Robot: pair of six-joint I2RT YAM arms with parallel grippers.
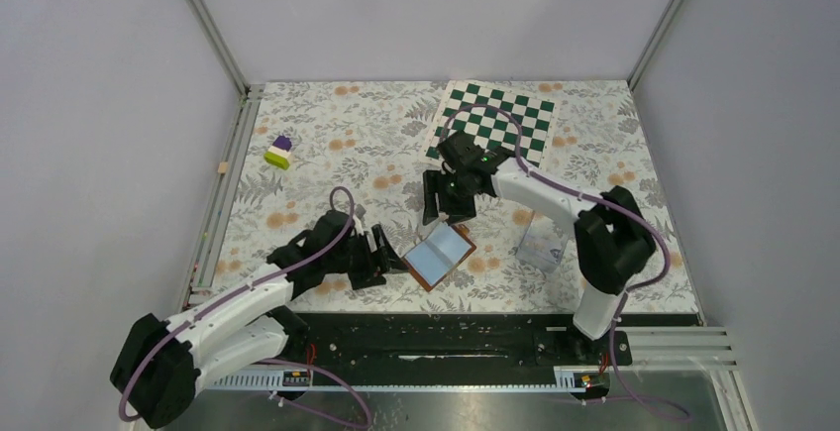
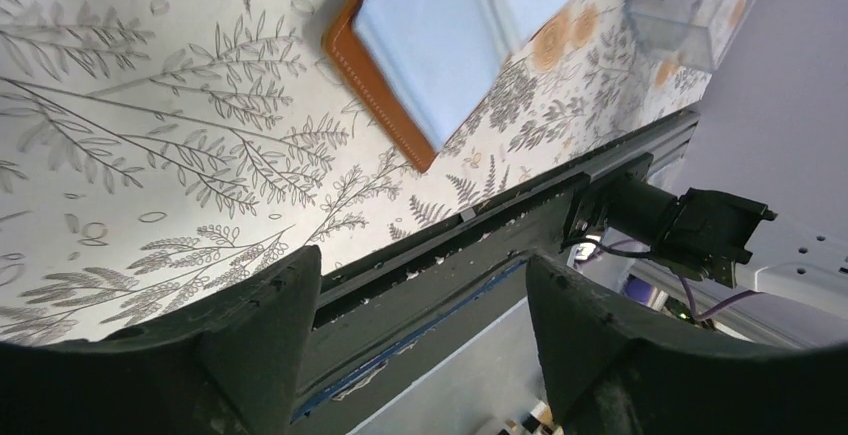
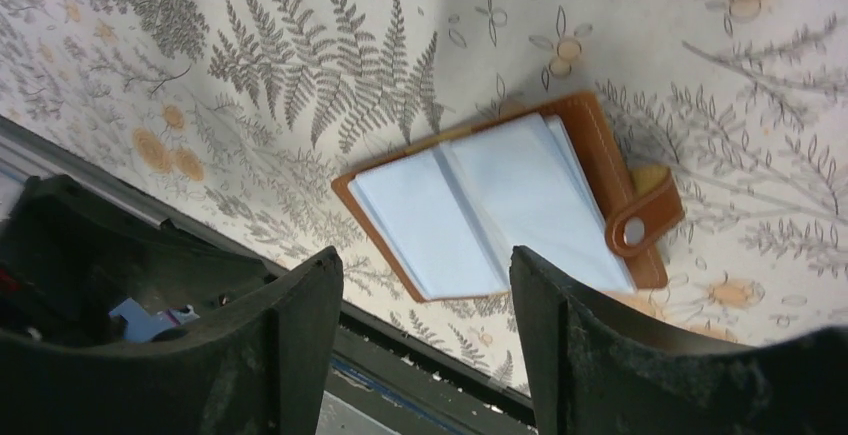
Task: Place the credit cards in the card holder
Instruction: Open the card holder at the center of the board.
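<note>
Dark fingers [image 2: 250,335] of the left end effector [image 2: 418,265] fill the bottom of the left wrist view, spread apart with nothing between them. Seen from above, this end effector [image 1: 388,257] sits low over the floral surface [image 1: 327,124], just beside the card holder [image 1: 439,255] at its 9 o'clock. The card holder lies open and flat near the front edge of the surface, at about 6 o'clock from its middle. Its pale blue-grey pockets face up and its brown leather edge [image 2: 372,85] shows around them.

The right end effector [image 1: 448,209] hangs over the holder's 12 o'clock side. In the right wrist view its fingers [image 3: 580,355] also stand spread and grip nothing. The open card holder [image 3: 480,205] shows beyond the gap, with its snap tab [image 3: 640,225] folded out at 3 o'clock. Whether any card lies in the pockets cannot be told from these angles.

A clear plastic case [image 1: 543,243] stands at 3 o'clock of the holder, apart from it. A green-and-white checkered board [image 1: 495,119] lies at 12 o'clock, at the far edge. A small purple, white and green block [image 1: 279,152] sits at 10 o'clock, well apart.
</note>
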